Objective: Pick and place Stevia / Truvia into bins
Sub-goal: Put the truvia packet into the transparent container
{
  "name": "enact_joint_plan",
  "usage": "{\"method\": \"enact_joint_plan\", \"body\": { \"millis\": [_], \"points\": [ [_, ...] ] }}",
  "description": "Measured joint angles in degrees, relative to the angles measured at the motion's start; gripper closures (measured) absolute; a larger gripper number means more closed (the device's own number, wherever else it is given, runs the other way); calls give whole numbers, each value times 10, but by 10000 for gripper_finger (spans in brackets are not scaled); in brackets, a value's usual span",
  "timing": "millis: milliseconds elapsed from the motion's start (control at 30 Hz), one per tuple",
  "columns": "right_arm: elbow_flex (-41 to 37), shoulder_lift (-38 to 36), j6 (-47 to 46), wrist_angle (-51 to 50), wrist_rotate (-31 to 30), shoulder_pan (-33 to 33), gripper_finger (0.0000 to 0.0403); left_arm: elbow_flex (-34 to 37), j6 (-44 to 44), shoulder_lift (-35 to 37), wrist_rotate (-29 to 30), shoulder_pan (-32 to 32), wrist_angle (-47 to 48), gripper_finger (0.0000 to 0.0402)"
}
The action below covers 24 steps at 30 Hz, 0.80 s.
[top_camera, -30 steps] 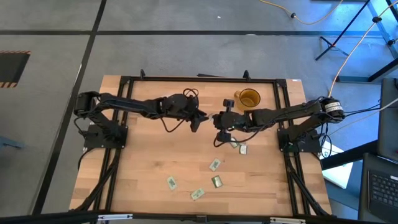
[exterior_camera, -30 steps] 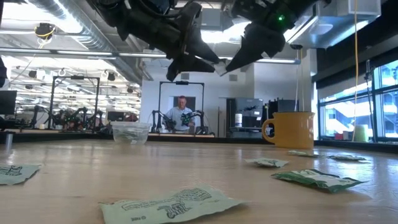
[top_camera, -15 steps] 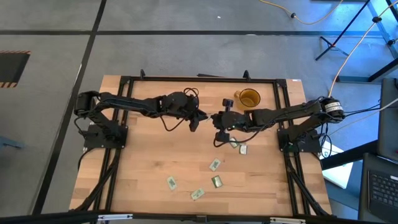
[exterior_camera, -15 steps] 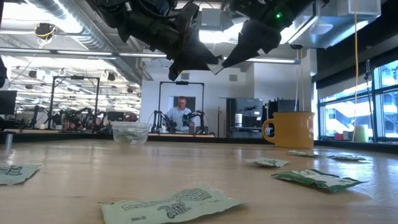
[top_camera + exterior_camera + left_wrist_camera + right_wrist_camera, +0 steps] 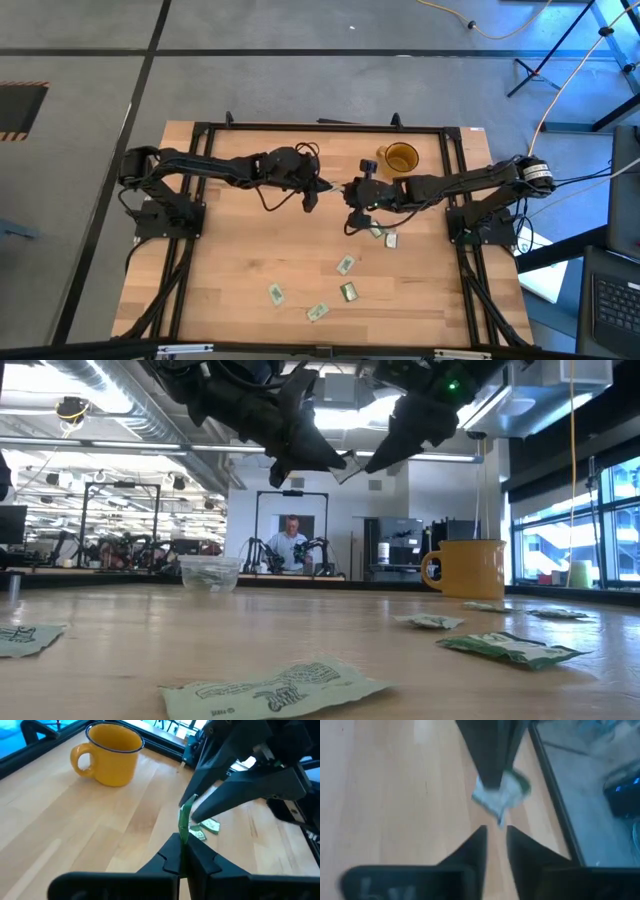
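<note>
while both arms meet over the middle of the tabletop (image 5: pixel 230 270) in the high view, left end effector (image 5: pixel 322 187) and right end effector (image 5: pixel 347 190) sit tip to tip, just short of the amber mug (image 5: pixel 400 158). loose sachets (image 5: pixel 346 265) scattered on the wood toward the near edge.

low view: both end effectors raised well above the tabletop, a small sachet (image 5: pixel 347 467) between their tips. clear cup (image 5: pixel 210 573) at left, amber mug at right, more sachets flat in front. a person seated far back in the room.

left wrist view: left end effector clamped on a green sachet standing edge-up; right fingers (image 5: pixel 235 795) just beside it.

right wrist view: right end effector slightly parted, empty; sachet hangs from the left tips just beyond.
</note>
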State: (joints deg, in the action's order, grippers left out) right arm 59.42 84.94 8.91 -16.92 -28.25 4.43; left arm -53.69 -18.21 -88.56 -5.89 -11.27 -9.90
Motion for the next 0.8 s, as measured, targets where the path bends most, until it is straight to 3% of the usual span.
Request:
{"method": "enact_joint_plan", "body": {
  "millis": [167,300,567,800],
  "points": [
    [0,-23,-87,-91,1,0,259,0,12,23,3,-10,77,396],
    [0,-33,-172,-186,34,0,231,0,25,61,33,-27,197,397],
    [-44,-33,-254,-227,61,11,223,0,26,101,207,-82,418,397],
    [-63,-33,-297,-229,71,11,223,0,51,72,246,-111,463,397]
  ]
}}
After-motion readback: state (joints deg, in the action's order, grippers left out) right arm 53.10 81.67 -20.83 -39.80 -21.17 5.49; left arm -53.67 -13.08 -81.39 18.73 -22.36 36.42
